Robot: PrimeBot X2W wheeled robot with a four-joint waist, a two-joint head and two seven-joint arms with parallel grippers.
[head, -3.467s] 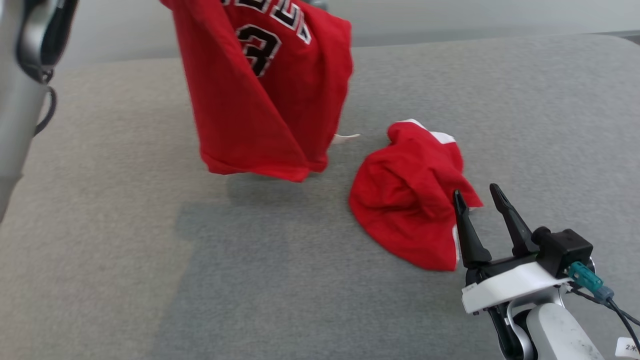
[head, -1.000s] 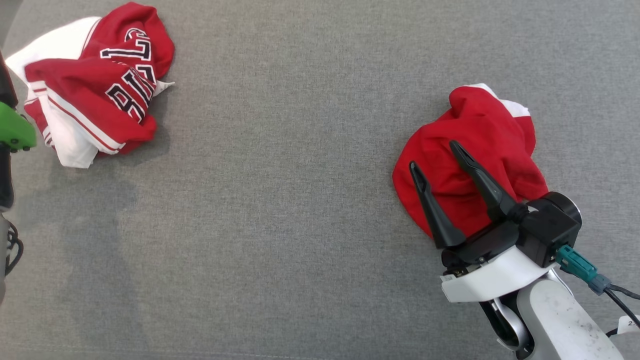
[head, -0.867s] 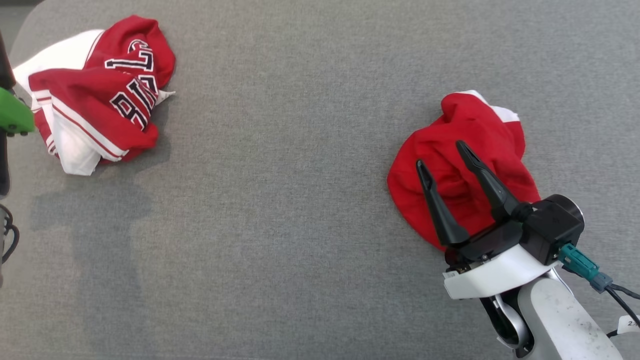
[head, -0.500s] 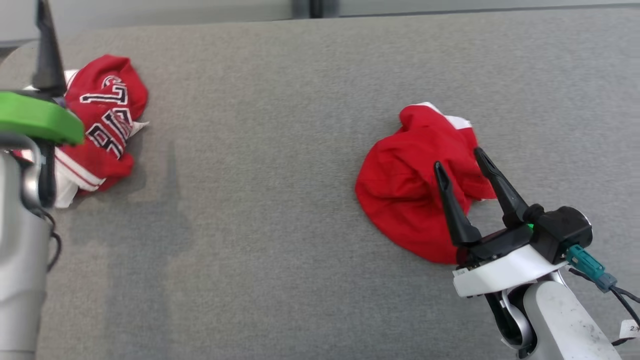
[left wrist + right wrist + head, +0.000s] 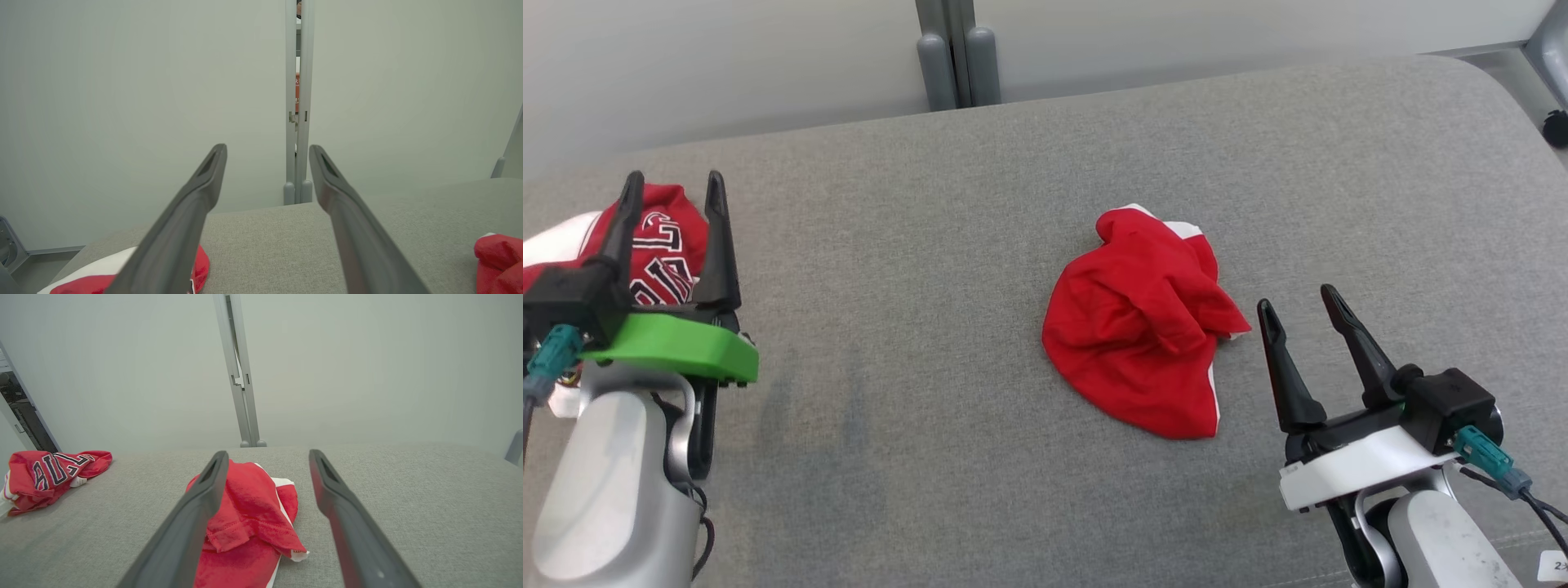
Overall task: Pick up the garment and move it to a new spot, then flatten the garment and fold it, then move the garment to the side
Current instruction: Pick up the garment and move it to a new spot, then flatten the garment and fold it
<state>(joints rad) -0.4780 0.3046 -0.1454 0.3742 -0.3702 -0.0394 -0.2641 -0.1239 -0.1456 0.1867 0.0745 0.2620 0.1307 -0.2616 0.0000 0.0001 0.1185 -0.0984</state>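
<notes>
A crumpled red and white jersey with black lettering (image 5: 662, 245) lies at the left end of the grey table (image 5: 947, 245). My left gripper (image 5: 673, 184) hovers open just in front of it, nothing between its fingers. The left wrist view looks past the gripper (image 5: 266, 149) at the wall, with the jersey (image 5: 200, 261) low beside its left finger. A second red garment (image 5: 1139, 327), bunched up with a white edge, lies mid-table. My right gripper (image 5: 1295, 298) stands open and empty just right of it. In the right wrist view the gripper (image 5: 267, 455) points over that garment (image 5: 249, 510); the jersey (image 5: 49, 473) is far left.
The padded grey surface runs wide between the two garments and to the right. Behind its far edge stands a pale partition wall with a grey post (image 5: 956, 57). A dark caster (image 5: 1558, 126) shows past the rounded back right corner.
The jersey, hanging in the air 3.5 s ago, now lies heaped at the left. The head camera has tilted up and shifted; my left gripper has come into view, open.
</notes>
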